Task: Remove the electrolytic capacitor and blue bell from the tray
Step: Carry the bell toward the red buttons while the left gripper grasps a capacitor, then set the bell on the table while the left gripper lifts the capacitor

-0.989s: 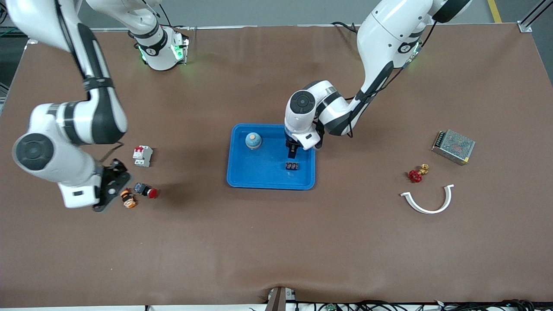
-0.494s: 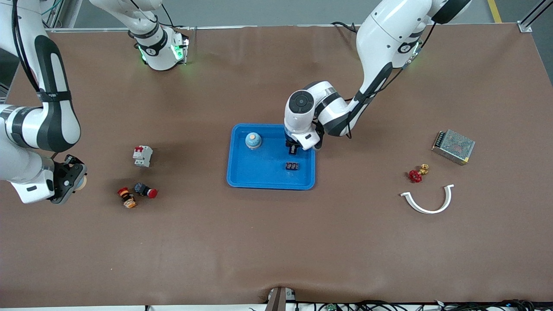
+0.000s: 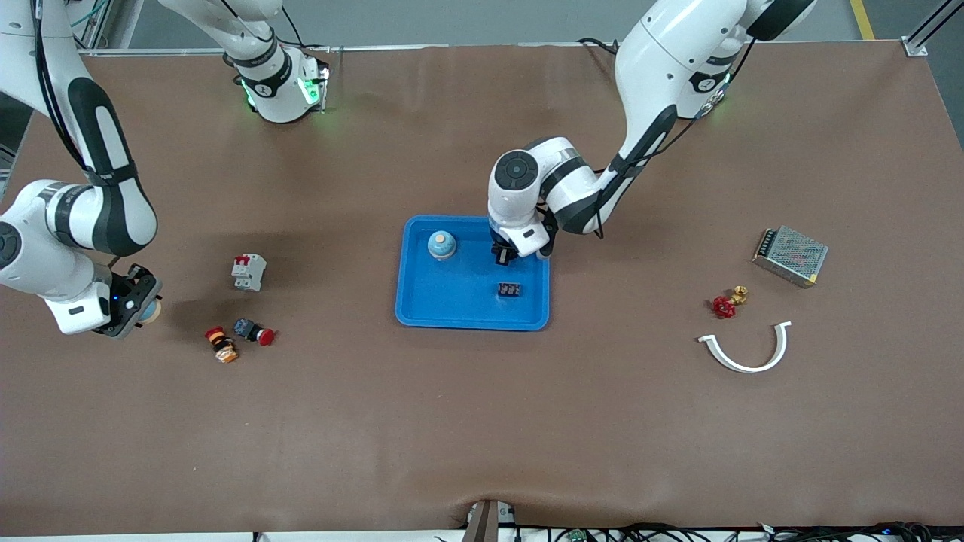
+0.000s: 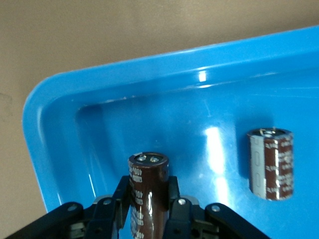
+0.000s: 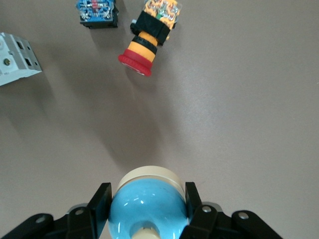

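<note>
Your left gripper [image 4: 148,195] is clamped on a brown capacitor [image 4: 148,174], holding it upright low over the blue tray [image 3: 422,305] at mid-frame, close to the tray's upper rim in the front view. A second capacitor [image 4: 269,164] sits on the tray floor near the held one. You can also see a blue bell [image 3: 441,245] standing in the tray toward the right arm's end, and a small dark block [image 3: 509,289] nearer the front camera than the left gripper. Your right gripper [image 5: 147,196] grips a second blue bell with a cream base [image 5: 146,211], up over bare table at the right arm's end. Near it lie two push buttons [image 3: 223,345] [image 3: 253,331] and a white circuit breaker [image 3: 248,271]. Toward the left arm's end you have a metal power supply [image 3: 791,256], a red valve [image 3: 724,305] and a white curved piece [image 3: 745,350].
</note>
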### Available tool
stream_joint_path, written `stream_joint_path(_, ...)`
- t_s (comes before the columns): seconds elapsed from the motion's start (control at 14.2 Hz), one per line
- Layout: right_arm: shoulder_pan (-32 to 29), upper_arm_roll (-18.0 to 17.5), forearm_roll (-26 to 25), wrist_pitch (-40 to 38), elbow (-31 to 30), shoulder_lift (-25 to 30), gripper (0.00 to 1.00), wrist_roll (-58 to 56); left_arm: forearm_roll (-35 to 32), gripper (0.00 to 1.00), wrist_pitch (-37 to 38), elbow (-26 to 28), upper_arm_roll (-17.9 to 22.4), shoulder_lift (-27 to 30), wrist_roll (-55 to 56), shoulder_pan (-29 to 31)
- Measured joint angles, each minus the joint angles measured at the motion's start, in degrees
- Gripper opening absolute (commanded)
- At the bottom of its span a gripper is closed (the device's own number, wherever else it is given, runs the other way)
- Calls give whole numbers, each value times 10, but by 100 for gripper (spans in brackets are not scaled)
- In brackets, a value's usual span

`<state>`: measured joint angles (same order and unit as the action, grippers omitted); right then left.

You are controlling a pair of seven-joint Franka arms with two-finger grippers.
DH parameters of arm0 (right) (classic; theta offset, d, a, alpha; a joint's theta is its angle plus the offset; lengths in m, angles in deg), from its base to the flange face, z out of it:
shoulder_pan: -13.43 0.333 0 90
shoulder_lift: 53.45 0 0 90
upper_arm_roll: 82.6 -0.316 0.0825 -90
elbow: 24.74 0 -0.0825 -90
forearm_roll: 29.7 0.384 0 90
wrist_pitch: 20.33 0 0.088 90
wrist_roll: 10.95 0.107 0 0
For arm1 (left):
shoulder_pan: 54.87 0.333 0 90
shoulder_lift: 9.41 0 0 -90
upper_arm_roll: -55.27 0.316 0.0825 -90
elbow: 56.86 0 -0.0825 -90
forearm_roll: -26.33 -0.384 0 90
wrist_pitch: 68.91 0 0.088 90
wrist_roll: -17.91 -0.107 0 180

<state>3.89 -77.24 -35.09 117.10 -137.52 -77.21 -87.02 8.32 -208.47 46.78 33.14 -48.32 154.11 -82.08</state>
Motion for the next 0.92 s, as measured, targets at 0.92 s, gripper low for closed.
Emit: stream_joint_path(0.92, -6, -5, 5, 149, -72, -41, 29, 0, -3, 0, 162, -72, -1, 35, -299, 15)
